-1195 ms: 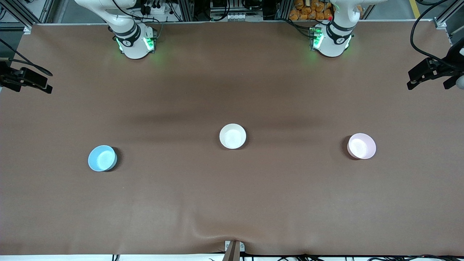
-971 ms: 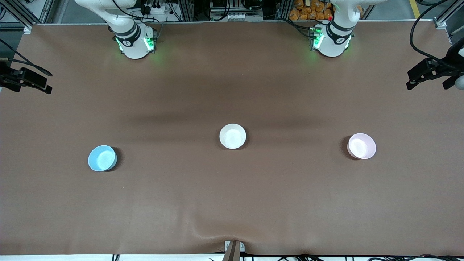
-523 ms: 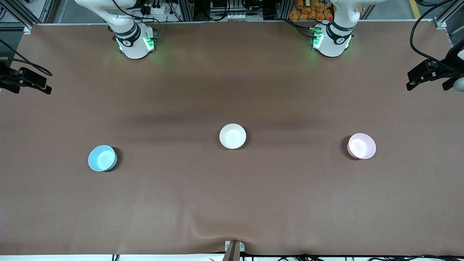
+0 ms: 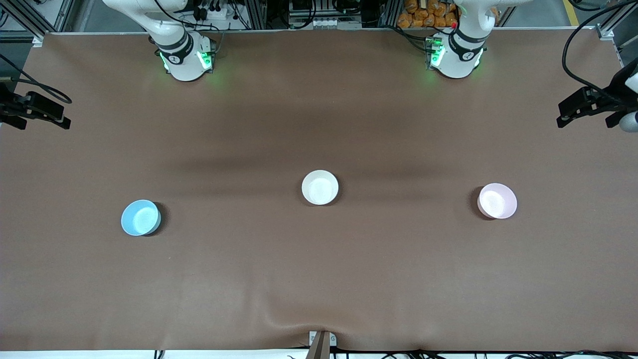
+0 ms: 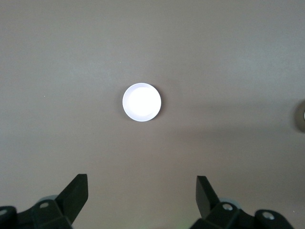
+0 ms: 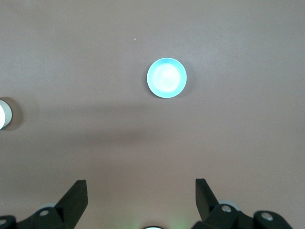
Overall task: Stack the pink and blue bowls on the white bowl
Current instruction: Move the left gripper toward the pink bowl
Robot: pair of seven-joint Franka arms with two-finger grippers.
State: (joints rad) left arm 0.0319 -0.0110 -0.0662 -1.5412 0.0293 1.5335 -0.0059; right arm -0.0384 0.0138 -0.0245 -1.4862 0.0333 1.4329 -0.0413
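Three small bowls stand apart on the brown table. The white bowl (image 4: 320, 187) is in the middle. The pink bowl (image 4: 497, 201) lies toward the left arm's end and the blue bowl (image 4: 141, 217) toward the right arm's end. My left gripper (image 5: 142, 183) hangs open and empty high over the table, with the pink bowl (image 5: 141, 102) below it and a sliver of the white bowl (image 5: 302, 117) at the picture's edge. My right gripper (image 6: 141, 186) is open and empty too, high over the table, looking down on the blue bowl (image 6: 166, 78).
The arm bases (image 4: 187, 60) (image 4: 456, 57) stand at the table's back edge. Dark parts of the raised hands, with cables, show at the table's ends (image 4: 35, 112) (image 4: 580, 105). A clamp (image 4: 319, 343) and a cloth wrinkle sit at the front edge.
The dark hand parts at the left arm's end have shifted slightly. The three bowls have not moved, and both grippers stay open.
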